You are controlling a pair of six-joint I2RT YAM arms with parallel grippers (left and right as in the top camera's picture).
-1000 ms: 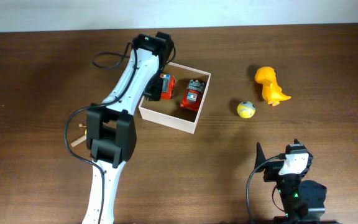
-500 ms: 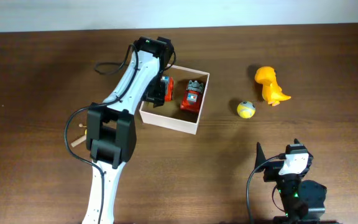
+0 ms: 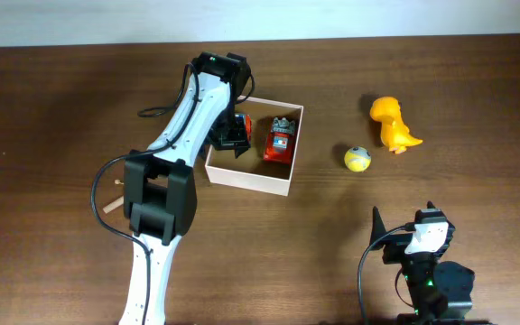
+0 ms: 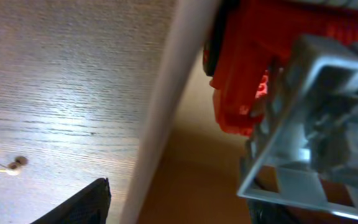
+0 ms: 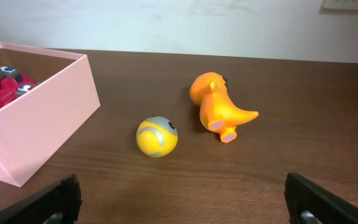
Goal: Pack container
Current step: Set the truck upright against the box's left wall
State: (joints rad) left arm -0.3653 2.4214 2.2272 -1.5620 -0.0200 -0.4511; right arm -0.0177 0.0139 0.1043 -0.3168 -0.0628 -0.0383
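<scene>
Light and flimsy-looking, the container (image 3: 246, 178) likely slides on the worktop (image 3: 61, 108), best pinched at its thin wall by the left gripper (image 3: 230, 135), jaws parted (right gripper (image 5: 188, 205) likewise agape).

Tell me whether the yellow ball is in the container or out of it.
Out. The yellow ball sits on the table, to the right of the container and apart from it, near the orange dinosaur.

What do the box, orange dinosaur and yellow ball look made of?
The box looks like thin matte cardboard: flat walls, crisp edges. The orange dinosaur seems moulded plastic, smooth, slightly glossy. The yellow ball is smooth, plastic or rubber; unclear.
</scene>
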